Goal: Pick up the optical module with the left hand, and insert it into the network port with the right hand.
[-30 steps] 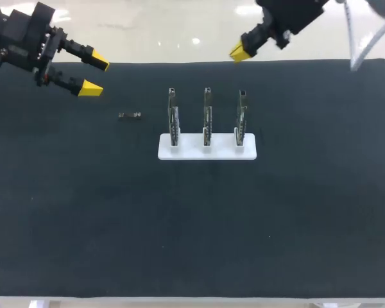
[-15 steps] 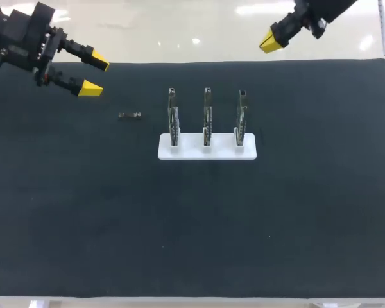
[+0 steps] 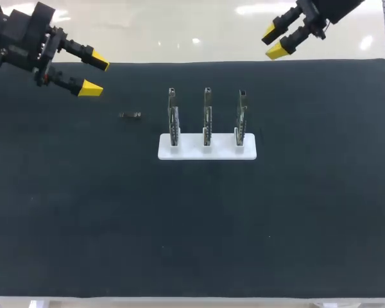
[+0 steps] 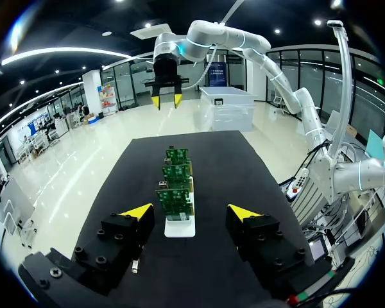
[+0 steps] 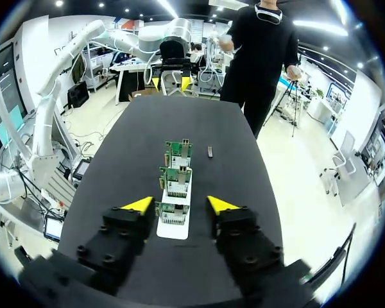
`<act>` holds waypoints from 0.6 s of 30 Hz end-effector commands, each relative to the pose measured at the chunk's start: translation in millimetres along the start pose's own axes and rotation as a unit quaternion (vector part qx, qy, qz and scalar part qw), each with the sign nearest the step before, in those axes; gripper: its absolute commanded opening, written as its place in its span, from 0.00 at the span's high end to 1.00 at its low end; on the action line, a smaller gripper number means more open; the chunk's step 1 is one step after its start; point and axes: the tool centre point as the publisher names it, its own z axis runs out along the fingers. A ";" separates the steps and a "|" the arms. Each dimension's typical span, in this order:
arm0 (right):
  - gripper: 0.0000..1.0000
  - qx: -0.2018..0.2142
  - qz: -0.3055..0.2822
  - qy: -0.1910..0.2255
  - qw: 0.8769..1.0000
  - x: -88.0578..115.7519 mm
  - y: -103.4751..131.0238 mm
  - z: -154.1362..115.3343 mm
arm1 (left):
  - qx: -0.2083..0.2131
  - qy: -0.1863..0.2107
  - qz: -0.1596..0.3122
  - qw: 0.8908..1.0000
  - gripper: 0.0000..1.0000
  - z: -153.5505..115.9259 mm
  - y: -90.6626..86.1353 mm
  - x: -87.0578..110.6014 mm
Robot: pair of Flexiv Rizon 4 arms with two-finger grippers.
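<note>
I have the left pincer (image 3: pixel 95 75) hanging released over the far left of the black tabletop (image 3: pixel 192 224), its yellow tips spread and empty. The optical module (image 3: pixel 129 115) lies flat on the tabletop, apart from that pincer and just left of the white base (image 3: pixel 207 153). Three upright network port boards (image 3: pixel 206 115) stand in a row on the base. My right pincer (image 3: pixel 274 42) sits past the far edge on the right, also released and holding nothing.
</note>
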 end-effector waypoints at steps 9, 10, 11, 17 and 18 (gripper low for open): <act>0.00 0.001 0.000 -0.001 1.000 0.3 0.8 0.3 | 0.005 0.024 0.015 1.000 0.00 7.9 -5.9 3.6; 0.00 0.001 0.000 -0.001 1.000 0.3 0.8 0.3 | 0.006 0.032 0.015 0.999 0.00 9.4 -4.9 5.7; 0.00 0.001 0.000 -0.001 1.000 0.3 0.8 0.3 | 0.000 0.040 0.016 0.999 0.00 9.5 -3.7 8.0; 0.00 0.001 0.000 -0.001 1.000 0.3 0.8 0.3 | -0.002 0.100 0.000 0.995 0.00 4.6 12.3 27.7; 0.00 0.001 0.000 -0.001 1.000 0.3 0.8 0.3 | 0.002 0.113 -0.002 0.994 0.00 4.6 15.7 31.6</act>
